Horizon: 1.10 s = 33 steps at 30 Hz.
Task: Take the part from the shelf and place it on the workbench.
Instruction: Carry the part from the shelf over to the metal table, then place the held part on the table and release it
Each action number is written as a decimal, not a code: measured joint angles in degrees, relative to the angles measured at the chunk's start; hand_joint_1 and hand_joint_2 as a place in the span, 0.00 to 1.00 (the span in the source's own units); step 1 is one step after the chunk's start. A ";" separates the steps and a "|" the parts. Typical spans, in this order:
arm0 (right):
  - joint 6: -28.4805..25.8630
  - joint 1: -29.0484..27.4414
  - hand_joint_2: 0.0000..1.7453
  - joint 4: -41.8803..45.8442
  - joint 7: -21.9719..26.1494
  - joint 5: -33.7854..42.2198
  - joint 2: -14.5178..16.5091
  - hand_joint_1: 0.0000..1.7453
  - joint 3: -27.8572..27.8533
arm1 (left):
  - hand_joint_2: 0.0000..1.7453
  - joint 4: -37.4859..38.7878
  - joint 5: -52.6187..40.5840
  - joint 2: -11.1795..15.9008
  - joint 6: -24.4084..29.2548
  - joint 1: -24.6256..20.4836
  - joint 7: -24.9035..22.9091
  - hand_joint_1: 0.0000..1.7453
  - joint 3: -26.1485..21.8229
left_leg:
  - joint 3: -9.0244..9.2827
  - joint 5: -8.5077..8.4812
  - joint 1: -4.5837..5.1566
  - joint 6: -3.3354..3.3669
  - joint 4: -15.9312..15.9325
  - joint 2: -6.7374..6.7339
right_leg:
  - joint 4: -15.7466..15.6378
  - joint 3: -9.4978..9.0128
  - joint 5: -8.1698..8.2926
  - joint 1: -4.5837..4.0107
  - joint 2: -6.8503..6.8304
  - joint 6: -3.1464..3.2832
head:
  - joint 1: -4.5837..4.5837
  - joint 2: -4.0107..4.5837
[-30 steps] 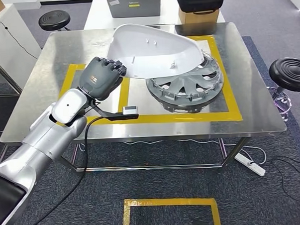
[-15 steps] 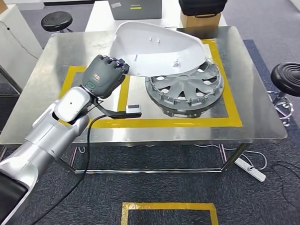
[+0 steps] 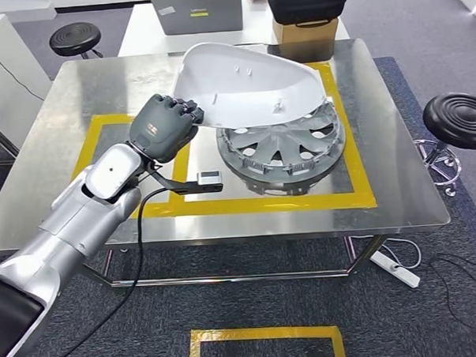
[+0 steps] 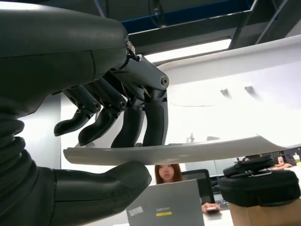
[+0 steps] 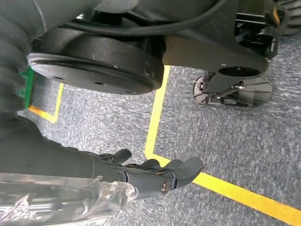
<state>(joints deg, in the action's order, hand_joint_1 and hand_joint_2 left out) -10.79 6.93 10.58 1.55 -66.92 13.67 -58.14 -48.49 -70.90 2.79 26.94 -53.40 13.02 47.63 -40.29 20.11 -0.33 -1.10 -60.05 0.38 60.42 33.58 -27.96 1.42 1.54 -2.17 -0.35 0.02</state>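
Workbench [image 3: 397,179]: hubcap [image 3: 282,149] under part [image 3: 249,79]

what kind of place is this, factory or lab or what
Most likely a robotics test lab set in an office-like room, not a factory line. A steel workbench marked with yellow tape stands on grey carpet, and around it are a laptop and round stools.
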 joint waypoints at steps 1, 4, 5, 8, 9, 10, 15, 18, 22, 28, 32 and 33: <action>0.01 0.00 1.00 0.00 0.00 -0.01 0.00 0.00 0.00 | 1.00 0.01 0.03 -0.01 -0.05 0.02 0.02 1.00 -0.02 | 0.64 -0.09 0.03 -0.50 1.50 0.03 | 0.04 -0.02 -0.24 -0.15 0.00 -0.04 | -0.02 0.00; 0.01 0.02 1.00 0.00 0.00 -0.02 -0.03 0.00 -0.01 | 1.00 0.03 0.04 0.03 -0.13 0.16 0.05 1.00 -0.04 | 0.99 0.54 -0.05 -1.62 2.26 0.29 | -0.50 -0.33 -0.38 -0.27 -0.19 0.17 | -0.03 0.00; 0.01 0.02 1.00 0.00 -0.01 -0.02 -0.03 0.00 -0.01 | 1.00 0.04 0.05 0.11 -0.14 0.16 0.05 1.00 -0.05 | 0.99 0.59 -0.03 -1.33 2.26 0.38 | -0.84 -0.54 -0.34 -0.27 -0.31 0.07 | -0.02 0.00; 0.01 0.10 1.00 0.01 0.00 -0.02 -0.03 0.00 -0.01 | 1.00 0.05 0.06 0.20 -0.16 0.18 0.11 1.00 -0.04 | 0.99 0.68 -0.03 -0.86 2.26 0.58 | -1.59 -1.01 -0.19 -0.31 -0.59 -0.29 | -0.06 0.00; 0.01 0.13 1.00 0.02 0.00 -0.01 -0.03 0.00 0.00 | 1.00 0.05 0.06 0.22 -0.16 0.18 0.15 1.00 -0.03 | 0.99 0.70 -0.03 -0.78 2.26 0.60 | -1.75 -1.09 -0.14 -0.30 -0.62 -0.44 | -0.04 0.00; 0.01 0.15 1.00 0.02 0.00 -0.02 -0.03 0.00 0.00 | 1.00 0.05 0.06 0.25 -0.16 0.19 0.19 1.00 -0.03 | 0.98 0.71 -0.02 -0.67 2.26 0.61 | -1.88 -1.15 -0.09 -0.30 -0.62 -0.59 | -0.04 0.00; 0.01 0.14 1.00 0.02 0.00 -0.05 -0.03 0.00 0.00 | 1.00 0.09 0.06 0.45 -0.42 0.16 0.21 1.00 -0.04 | 0.99 0.60 -0.01 -0.28 2.26 0.61 | -2.11 -1.23 0.12 -0.29 -0.62 -1.07 | -0.02 0.00; 0.05 0.20 1.00 0.02 -0.07 -0.37 -0.03 0.00 0.00 | 1.00 0.91 0.06 0.46 -1.39 -0.24 -0.05 1.00 -0.05 | 1.00 0.49 -0.02 -0.14 2.26 0.60 | -2.11 -1.21 0.21 -0.32 -0.61 -1.21 | -0.01 0.00; 0.22 0.58 1.00 0.02 -0.52 -1.37 -0.03 0.00 0.00 | 1.00 5.78 0.18 0.23 -1.36 -2.10 -1.30 1.00 -0.46 | 1.06 0.34 -0.06 -0.15 2.27 0.58 | -2.08 -1.23 0.28 -0.40 -0.57 -1.27 | -0.01 0.00; 0.96 1.75 1.00 0.02 -1.59 -3.78 -0.03 0.00 0.35 | 1.00 19.49 0.31 0.97 -2.09 -6.05 -6.66 1.00 -3.44 | 1.15 0.24 -0.15 -0.17 2.29 0.56 | -2.03 -1.33 0.34 -0.53 -0.52 -1.23 | -0.02 0.00; 1.23 2.12 1.00 0.02 -1.94 -4.91 -0.01 0.00 1.16 | 1.00 25.58 1.43 3.93 -2.34 -6.77 -8.24 1.00 -5.81 | 1.20 0.24 -0.19 -0.18 2.29 0.51 | -2.02 -1.33 0.35 -0.55 -0.50 -1.19 | 0.00 0.00; 1.25 2.16 1.00 0.02 -1.96 -5.12 0.00 0.00 1.36 | 1.00 26.60 1.70 4.67 -2.19 -6.76 -8.08 1.00 -6.47 | 1.20 0.24 -0.21 -0.18 2.29 0.52 | -2.01 -1.34 0.33 -0.56 -0.55 -1.17 | 0.00 0.00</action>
<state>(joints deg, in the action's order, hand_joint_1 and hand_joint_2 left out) -9.53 9.09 10.60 -0.41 -72.04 13.67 -56.78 -21.89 -69.20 7.46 24.75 -60.16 4.93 41.17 -39.08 20.35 -0.55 -1.28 -57.76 0.90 58.41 32.24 -27.63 0.86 0.99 -3.34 -0.34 0.02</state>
